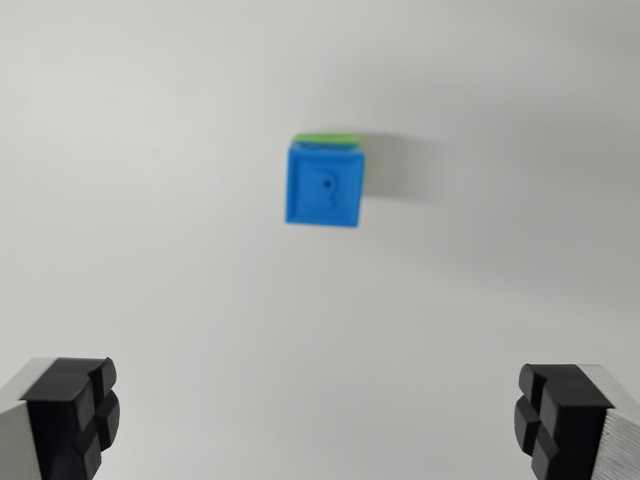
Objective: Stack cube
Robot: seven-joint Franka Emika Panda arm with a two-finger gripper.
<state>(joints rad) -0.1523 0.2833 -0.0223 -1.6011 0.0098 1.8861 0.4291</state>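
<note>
Black fingertips [70, 415] sit at seven and five o'clock in the wrist view, spread wide with nothing between them; the gripper [320, 420] is empty. Well above, near the centre toward twelve o'clock, a blue cube [324, 187] rests on a green cube [326, 139], only a green edge showing, on the white table [150, 200]. Blurred marking on its top

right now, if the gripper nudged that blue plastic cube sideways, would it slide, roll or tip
The blue plastic cube looks rigid and flat-faced, so it should not roll. It seems to sit on a green block showing only as a thin edge, so a nudge would probably slide or topple it off. It looks small between the open gripper fingers, so likely light.
</note>
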